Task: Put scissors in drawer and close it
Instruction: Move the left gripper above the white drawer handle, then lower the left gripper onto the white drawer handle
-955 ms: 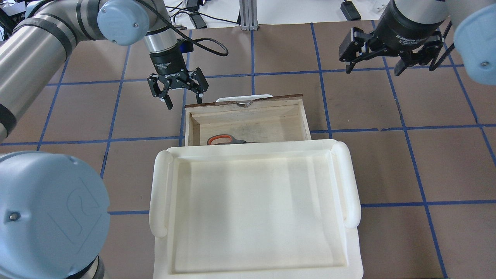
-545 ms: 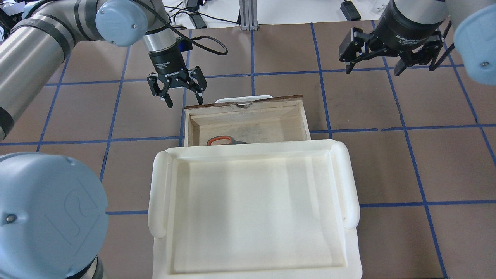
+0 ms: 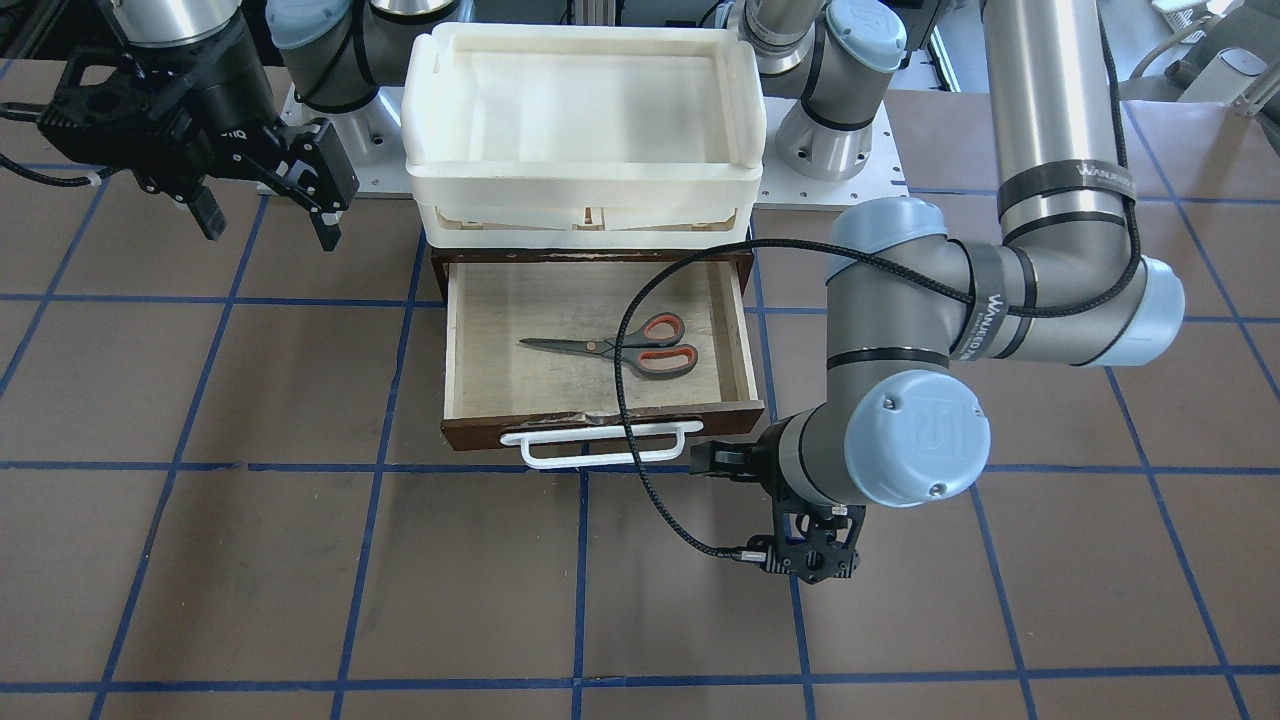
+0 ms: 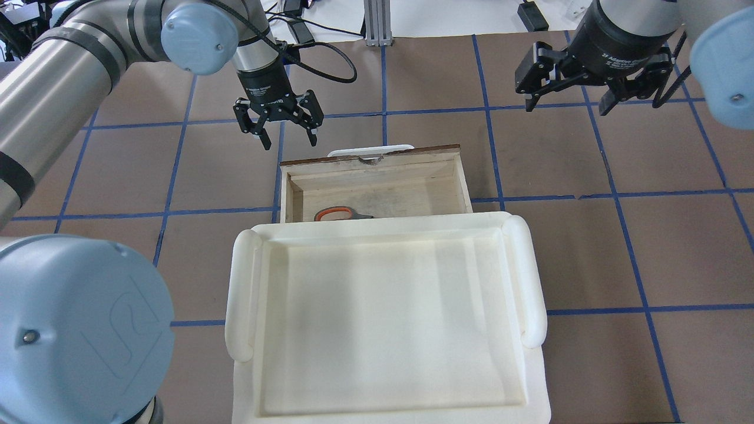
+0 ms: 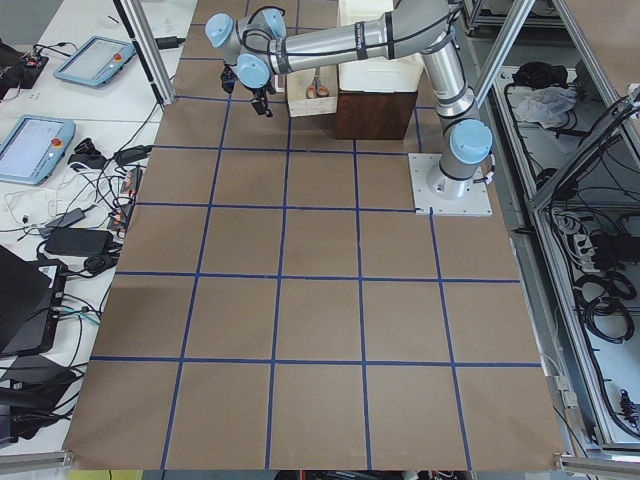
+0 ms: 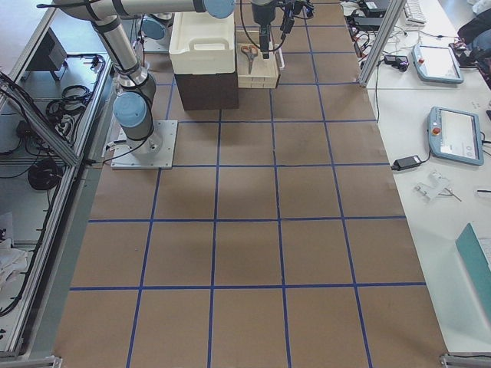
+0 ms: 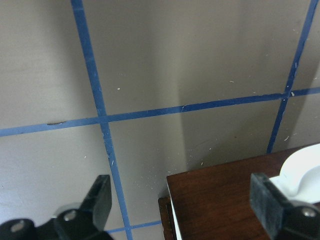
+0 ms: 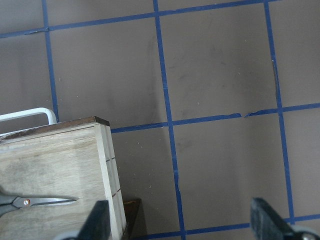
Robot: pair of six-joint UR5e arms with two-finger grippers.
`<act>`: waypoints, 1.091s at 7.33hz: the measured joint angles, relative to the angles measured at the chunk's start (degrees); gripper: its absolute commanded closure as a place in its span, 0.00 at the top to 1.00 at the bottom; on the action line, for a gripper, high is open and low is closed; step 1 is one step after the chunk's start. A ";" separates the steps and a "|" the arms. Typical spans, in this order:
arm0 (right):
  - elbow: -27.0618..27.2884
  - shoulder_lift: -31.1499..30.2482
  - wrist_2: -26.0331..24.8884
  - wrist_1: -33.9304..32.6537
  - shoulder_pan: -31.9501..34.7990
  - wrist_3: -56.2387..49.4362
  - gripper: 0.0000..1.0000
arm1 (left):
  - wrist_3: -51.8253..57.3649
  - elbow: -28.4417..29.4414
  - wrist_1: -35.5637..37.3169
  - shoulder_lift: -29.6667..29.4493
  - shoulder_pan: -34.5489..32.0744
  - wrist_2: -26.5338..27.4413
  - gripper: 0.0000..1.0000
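— Start at the fingers. What are the left ones doing?

— The left gripper's [image 4: 288, 140] fingers [image 7: 99, 202] are spread wide with nothing between them. In the wrist view one finger hangs over bare table [image 4: 589, 247]. The other sits over the drawer's [image 7: 220, 200] dark brown front corner, by the end of the white bar handle [image 7: 305, 170]. I cannot tell whether anything touches.

— So where is that gripper relative to the drawer?

— Just beyond the drawer's [image 4: 371, 169] front board, off the corner on the robot's left, pointing down. A black cable [image 3: 617, 400] from that wrist loops across the drawer [image 3: 455, 340] in the front-facing view.

— And the right side?

— The right gripper's [image 4: 567, 106] fingers [image 8: 97, 220] are also held apart and empty. It hangs raised, well off the drawer's right side. Its camera looks down on the drawer's [image 8: 102, 150] front right corner.

— The scissors?

— The scissors [image 3: 620, 348] lie flat on the drawer's pale plywood floor, near its middle, blades closed. The grey handles with orange-red loops point toward the robot's left and the tips toward its right. Neither gripper touches them.

— Is the drawer shut?

— No, it stands pulled out from under the white plastic tray [image 4: 241, 294]. From overhead, the tray's rim hides part of the scissors [image 4: 337, 213].
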 measured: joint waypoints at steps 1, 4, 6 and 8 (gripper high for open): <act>0.00 0.00 0.05 -0.01 0.00 -0.04 1.00 | -3.13 0.26 2.33 -0.57 -2.17 0.12 1.00; 0.00 -0.01 0.18 -0.04 0.00 -0.16 1.00 | -14.21 1.05 4.43 -0.95 -6.70 -0.32 1.00; 0.00 -0.03 0.26 -0.05 -0.05 -0.22 1.00 | -18.52 1.23 4.15 -0.70 -8.53 -1.01 1.00; 0.00 -0.04 0.32 -0.05 -0.02 -0.35 1.00 | -21.66 1.18 3.89 -0.53 -9.65 -3.22 1.00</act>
